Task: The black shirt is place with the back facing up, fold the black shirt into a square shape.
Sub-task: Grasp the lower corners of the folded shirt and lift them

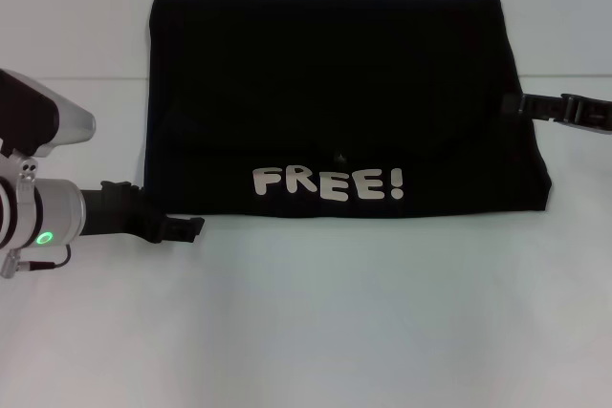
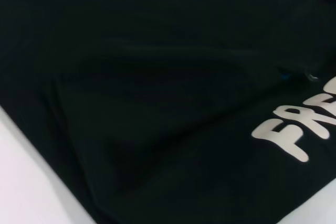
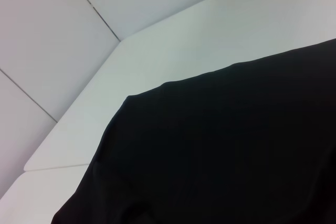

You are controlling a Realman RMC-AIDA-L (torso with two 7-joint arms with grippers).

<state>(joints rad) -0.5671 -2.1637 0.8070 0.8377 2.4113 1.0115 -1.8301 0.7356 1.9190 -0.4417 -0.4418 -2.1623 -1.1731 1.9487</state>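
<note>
The black shirt (image 1: 335, 93) lies on the white table as a wide folded rectangle, with white letters "FREE!" (image 1: 328, 182) along its near edge. My left gripper (image 1: 191, 228) sits low just off the shirt's near-left corner. At the middle of the shirt's right edge is my right gripper (image 1: 510, 103), its tip hovering above the cloth. The left wrist view is filled by the black shirt (image 2: 157, 103) and part of the lettering (image 2: 294, 129). In the right wrist view I see a corner of the black shirt (image 3: 236, 156) on the table.
The white table (image 1: 335, 332) stretches bare in front of the shirt and to both sides. Its far edge (image 3: 121, 43) meets pale wall panels behind.
</note>
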